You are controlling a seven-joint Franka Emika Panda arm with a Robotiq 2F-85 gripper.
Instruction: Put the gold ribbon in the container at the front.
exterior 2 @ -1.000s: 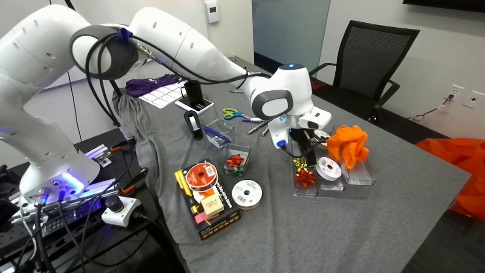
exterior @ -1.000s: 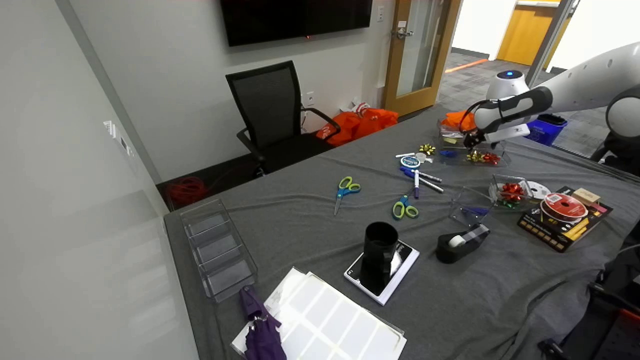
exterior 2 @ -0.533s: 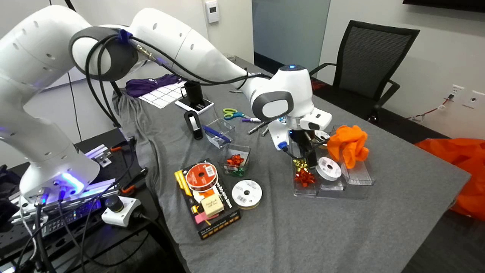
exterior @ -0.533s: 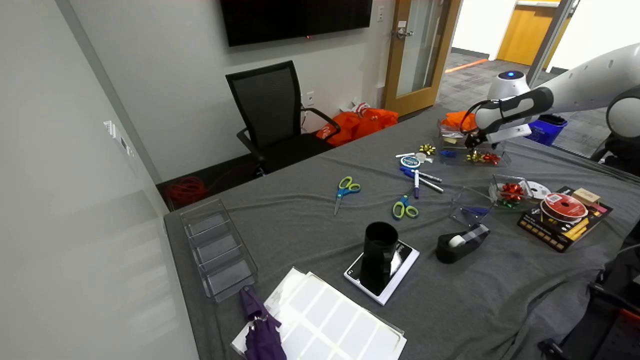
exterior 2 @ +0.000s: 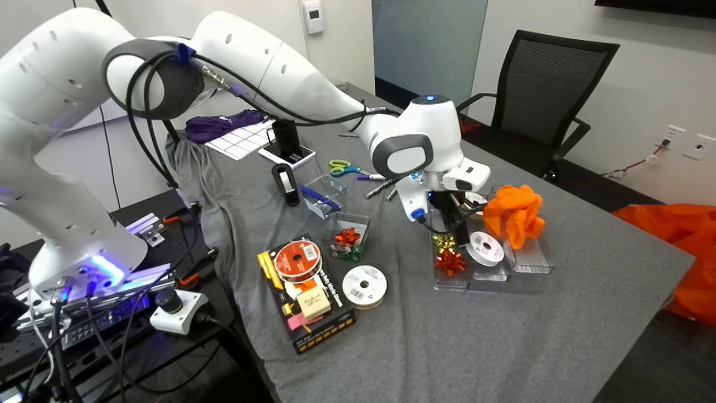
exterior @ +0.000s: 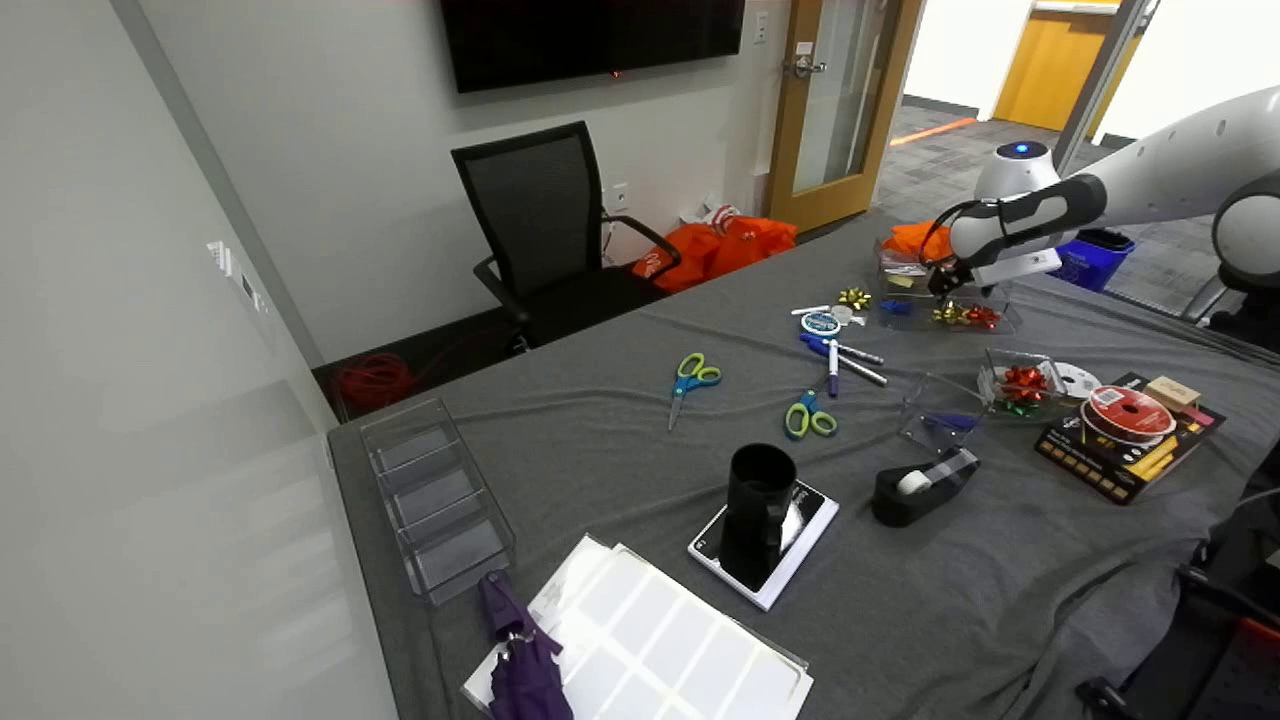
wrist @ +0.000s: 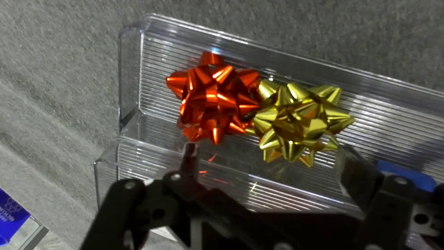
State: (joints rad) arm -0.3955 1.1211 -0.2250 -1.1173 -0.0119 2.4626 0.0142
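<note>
A shiny gold bow, matching the gold ribbon (wrist: 301,121), lies against a red bow (wrist: 215,97) in one compartment of the stepped clear tray (wrist: 236,38). My gripper (wrist: 266,148) stands open above that compartment, fingertips wide apart and nothing held. Its right fingertip comes close to the gold bow's edge; whether they touch I cannot tell. A second gold bow (exterior: 854,298) sits on the cloth beside the tray. Which box is the container at the front is unclear: a small clear container (exterior 2: 362,223) holds red and green bows, another (exterior 2: 330,180) a blue pen.
White ribbon spools (exterior 2: 485,249) and an orange bundle (exterior 2: 514,215) sit on the tray. A blue item (wrist: 406,175) lies near the right finger. Pens (exterior: 845,360), scissors (exterior: 810,415), a tape dispenser (exterior: 925,490), a mug (exterior: 760,500) and a glue box (exterior 2: 330,330) stand around the table.
In the exterior views the arm has hardly moved over the tray. The bows, the containers and the open jaws look the same.
</note>
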